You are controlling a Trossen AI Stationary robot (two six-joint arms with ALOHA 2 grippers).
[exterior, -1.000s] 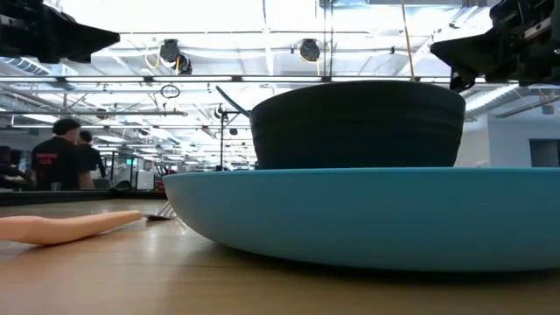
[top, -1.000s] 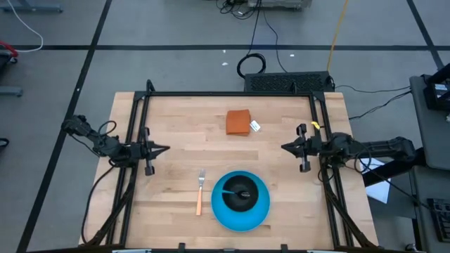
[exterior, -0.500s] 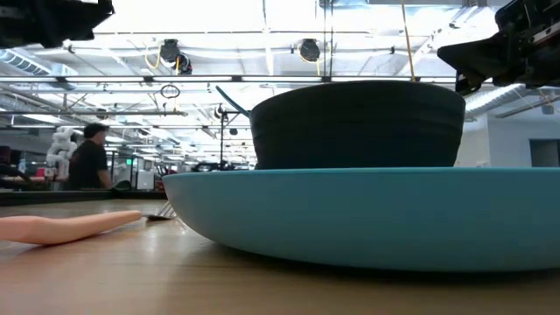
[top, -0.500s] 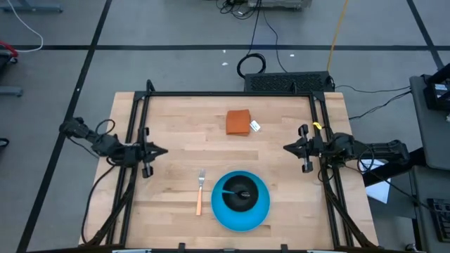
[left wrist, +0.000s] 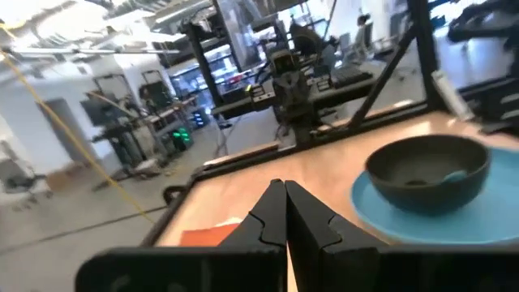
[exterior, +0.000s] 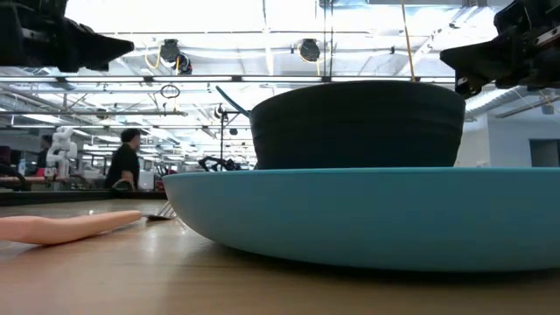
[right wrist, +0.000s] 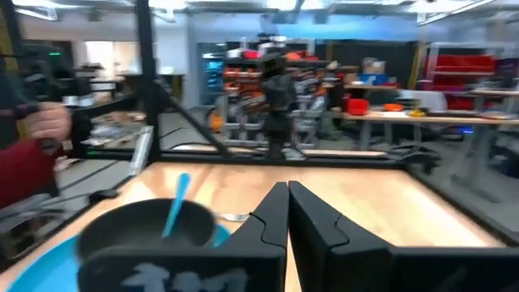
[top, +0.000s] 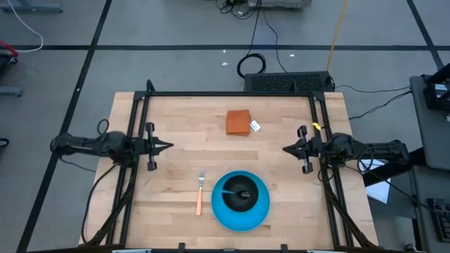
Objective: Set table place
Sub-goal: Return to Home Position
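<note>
A round blue plate (top: 226,209) lies near the table's near edge with a black bowl (top: 241,192) on it. A blue-handled spoon (right wrist: 174,213) stands in the bowl. An orange-handled fork (top: 200,195) lies on the table left of the plate. My left gripper (top: 169,147) is shut and empty above the table's left side. My right gripper (top: 285,149) is shut and empty above the right side. Both are well clear of the plate. The plate and bowl also show in the low view (exterior: 367,219) and the left wrist view (left wrist: 430,174).
A folded orange cloth with a white tag (top: 239,122) lies at the far middle of the table (top: 176,176). A black metal frame (top: 232,93) runs along the table's edges. People move in the room beyond; a hand in a red sleeve (right wrist: 32,138) shows in the right wrist view.
My left arm has straightened and its gripper has shifted slightly toward the table's far edge and right. My right gripper has stayed almost still. The plate, bowl, fork and cloth have not moved.
</note>
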